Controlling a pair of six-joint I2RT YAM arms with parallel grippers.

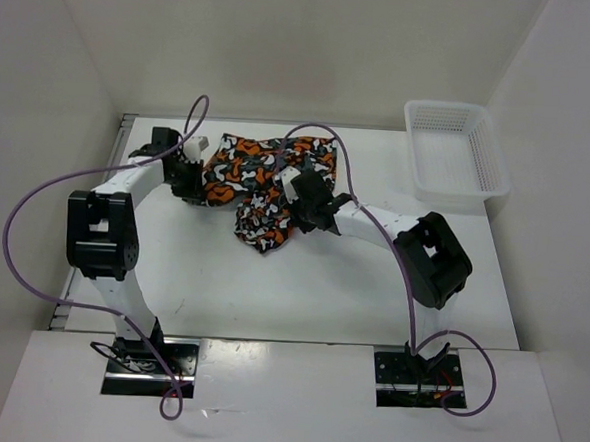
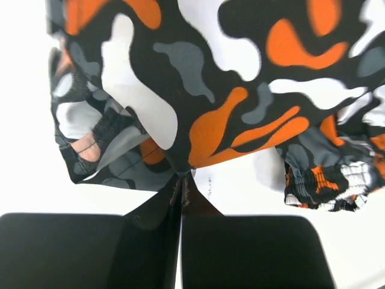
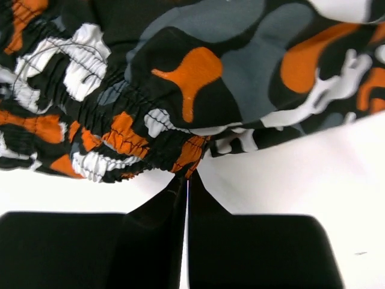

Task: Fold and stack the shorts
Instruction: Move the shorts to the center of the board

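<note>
The soft camouflage shorts [image 1: 257, 179], blotched orange, black, grey and white, lie bunched at the far middle of the white table [image 1: 321, 293]. Their long axis runs roughly left to right, and one lobe trails nearward. Folds hide their outline. The left gripper [image 2: 181, 179] is clamped on a left-edge fold. The right gripper [image 3: 187, 176] is clamped on the gathered elastic band.

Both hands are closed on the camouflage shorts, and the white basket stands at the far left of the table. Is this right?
Not fully. The white basket stands at the far right of the table, as the top external view shows. The left hand and the right hand are indeed closed on the shorts.
</note>
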